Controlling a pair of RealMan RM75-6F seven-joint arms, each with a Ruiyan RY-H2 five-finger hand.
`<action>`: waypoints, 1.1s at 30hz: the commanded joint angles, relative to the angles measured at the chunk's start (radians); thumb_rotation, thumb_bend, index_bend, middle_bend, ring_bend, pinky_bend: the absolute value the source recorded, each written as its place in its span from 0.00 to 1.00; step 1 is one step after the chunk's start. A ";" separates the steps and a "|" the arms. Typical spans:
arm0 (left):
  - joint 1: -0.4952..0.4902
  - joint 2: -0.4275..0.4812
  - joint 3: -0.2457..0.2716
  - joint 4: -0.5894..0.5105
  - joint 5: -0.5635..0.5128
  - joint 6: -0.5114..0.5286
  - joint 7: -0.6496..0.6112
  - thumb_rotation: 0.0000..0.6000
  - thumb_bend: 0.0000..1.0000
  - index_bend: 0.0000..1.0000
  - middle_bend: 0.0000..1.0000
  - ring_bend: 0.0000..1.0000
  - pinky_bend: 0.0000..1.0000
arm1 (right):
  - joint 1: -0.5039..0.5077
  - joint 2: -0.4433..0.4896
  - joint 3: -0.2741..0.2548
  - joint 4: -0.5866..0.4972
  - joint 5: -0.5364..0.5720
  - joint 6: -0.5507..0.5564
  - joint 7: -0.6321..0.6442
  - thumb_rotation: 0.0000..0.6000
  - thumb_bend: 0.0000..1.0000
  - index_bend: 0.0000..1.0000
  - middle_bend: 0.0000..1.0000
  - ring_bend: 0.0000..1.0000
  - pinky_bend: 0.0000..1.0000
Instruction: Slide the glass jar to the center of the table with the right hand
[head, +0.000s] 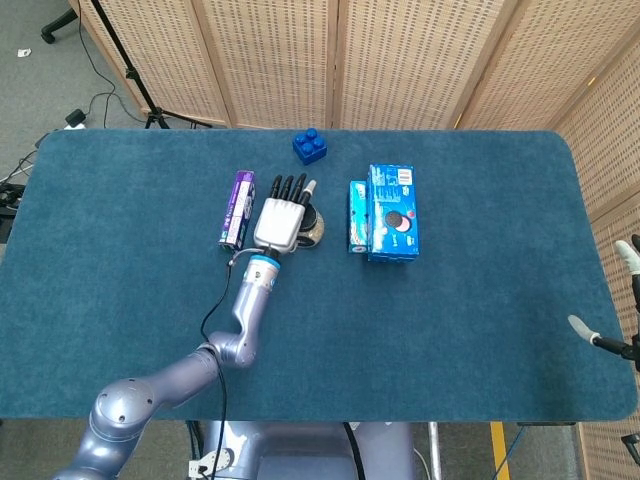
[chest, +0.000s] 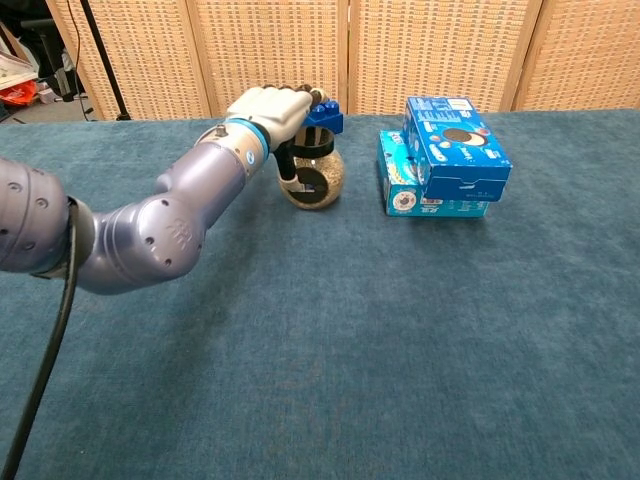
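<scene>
The glass jar (head: 314, 229) (chest: 316, 180), round with a dark lid and grainy contents, stands upright left of the blue boxes. My left hand (head: 280, 220) (chest: 272, 108) lies over its top from the left. Its thumb (chest: 286, 166) runs down the jar's near side, but the open hand only rests against the jar. The hand hides most of the lid in the head view. Only pale fingertips of my right hand (head: 606, 342) show at the table's right edge, spread apart with nothing in them, far from the jar.
Two stacked blue cookie boxes (head: 392, 212) (chest: 445, 155) lie just right of the jar. A purple box (head: 237, 208) lies to its left, and a blue toy brick (head: 310, 146) sits behind it. The blue table cloth (head: 450, 330) stretches wide in front.
</scene>
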 joint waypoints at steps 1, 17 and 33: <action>-0.062 -0.037 -0.031 0.120 -0.010 -0.050 -0.050 1.00 0.01 0.00 0.00 0.00 0.00 | 0.002 -0.001 0.004 0.004 0.005 -0.007 0.003 1.00 0.00 0.00 0.00 0.00 0.00; -0.103 -0.064 -0.019 0.270 0.032 -0.102 -0.209 1.00 0.01 0.00 0.00 0.00 0.00 | -0.002 -0.012 -0.001 -0.009 -0.032 0.002 -0.038 1.00 0.00 0.00 0.00 0.00 0.00; 0.356 0.559 0.080 -0.783 0.057 0.247 -0.037 1.00 0.00 0.00 0.00 0.00 0.00 | -0.016 -0.007 -0.012 -0.027 -0.074 0.031 -0.074 1.00 0.00 0.00 0.00 0.00 0.00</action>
